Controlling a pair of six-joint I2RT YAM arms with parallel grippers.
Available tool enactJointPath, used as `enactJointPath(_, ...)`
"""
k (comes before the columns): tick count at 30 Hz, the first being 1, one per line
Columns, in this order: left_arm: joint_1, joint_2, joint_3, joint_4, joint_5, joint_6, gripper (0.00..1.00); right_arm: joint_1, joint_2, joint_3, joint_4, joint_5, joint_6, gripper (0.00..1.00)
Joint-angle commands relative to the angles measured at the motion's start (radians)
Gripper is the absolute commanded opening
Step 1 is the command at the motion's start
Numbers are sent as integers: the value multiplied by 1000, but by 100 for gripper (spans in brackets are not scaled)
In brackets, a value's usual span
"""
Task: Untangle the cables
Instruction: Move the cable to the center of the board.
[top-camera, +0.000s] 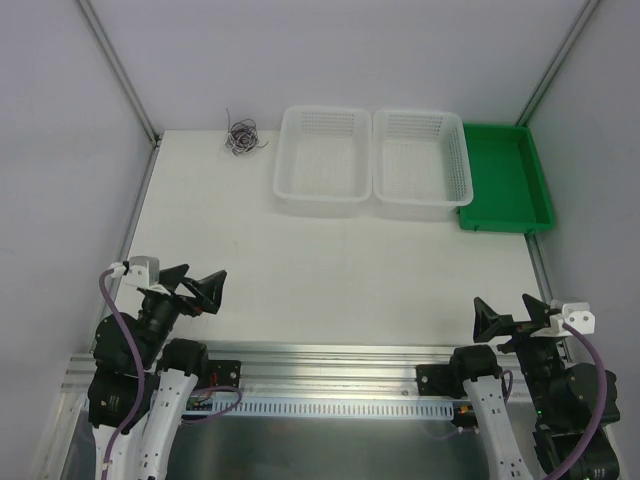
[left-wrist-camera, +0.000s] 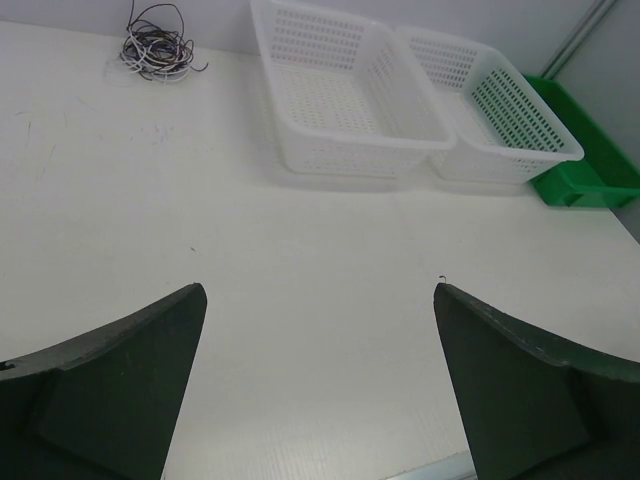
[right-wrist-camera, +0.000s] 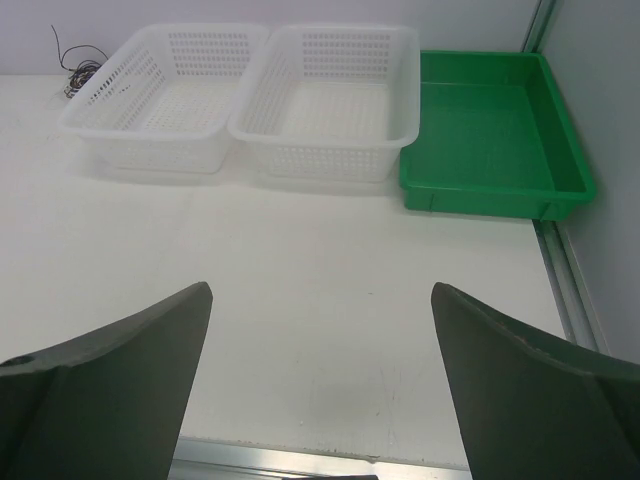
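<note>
cables (top-camera: 243, 138) knotted in the far left corner
left basket (top-camera: 322, 204), right basket (top-camera: 420, 208), green tray (top-camera: 505, 180) alongside; left gripper (left-wrist-camera: 320, 292), right gripper (right-wrist-camera: 321, 290) spread wide, empty

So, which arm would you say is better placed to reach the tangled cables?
Left: the tangled bundle of thin dark cables lies in the far left corner, ahead of the left end effector.

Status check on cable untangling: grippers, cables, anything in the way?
Left gripper open, empty. Right gripper open, empty. Tangled bundle of thin dark wires untouched, far-left corner. White perforated plastic basket beside it, apart; approach looks unobstructed.
</note>
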Motion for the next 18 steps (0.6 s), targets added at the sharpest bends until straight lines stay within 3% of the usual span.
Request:
enactJointPath(1, -1, -169, -4, 11, -16, -21, 99, 1, -191, 6, 10, 5, 5, 97)
enactJointPath(11, -1, -162, -27, 11, -27, -72, 99, 0, -187, 7, 11, -32, 7, 97)
enactJointPath(18, -3, 77, -16, 11, 10, -211, 99, 1, -72, 17, 10, -69, 10, 97)
